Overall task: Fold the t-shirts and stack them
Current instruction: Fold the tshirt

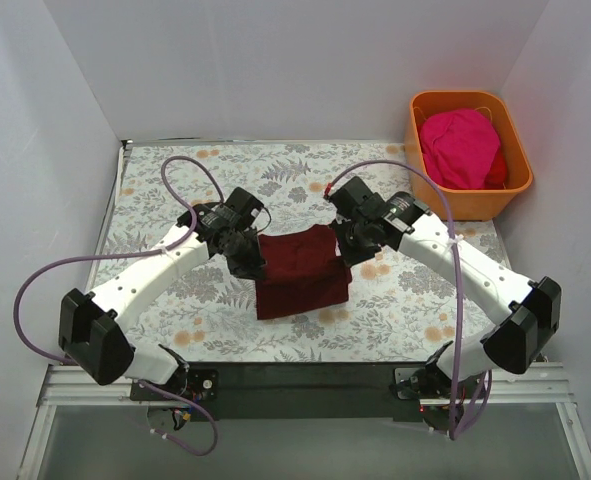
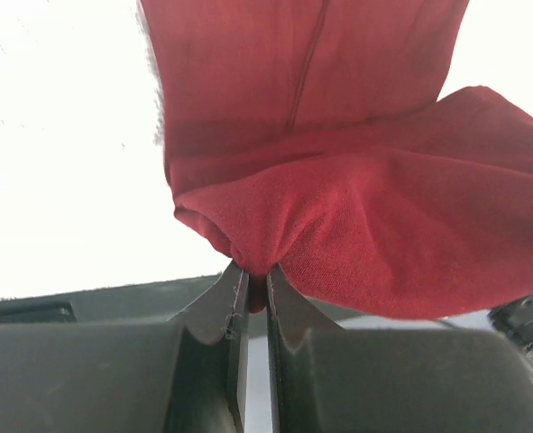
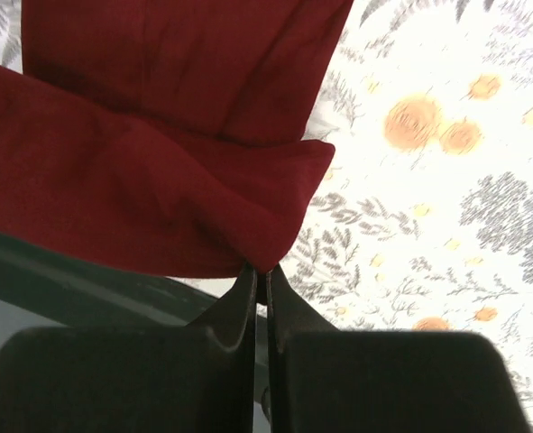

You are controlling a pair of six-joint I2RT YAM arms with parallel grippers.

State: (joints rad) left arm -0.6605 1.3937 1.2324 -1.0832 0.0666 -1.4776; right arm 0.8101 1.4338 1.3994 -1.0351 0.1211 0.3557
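Observation:
The dark maroon t-shirt [image 1: 300, 272] lies partly folded at the middle of the floral table. My left gripper [image 1: 249, 262] is shut on its left edge, and in the left wrist view a bunch of the maroon t-shirt [image 2: 356, 216] sits pinched at the gripper [image 2: 255, 275]. My right gripper [image 1: 343, 250] is shut on the right edge, and the right wrist view shows a corner of the maroon t-shirt [image 3: 158, 180] caught in the gripper [image 3: 261, 273]. Both edges are lifted above the table. The magenta-pink t-shirt [image 1: 459, 146] lies crumpled in the orange tub [image 1: 417, 125].
The orange tub stands at the back right corner beside the white wall. White walls enclose the table on three sides. A dark rail [image 1: 305, 385] with both arm bases runs along the near edge. Purple cables [image 1: 180, 170] loop over both arms.

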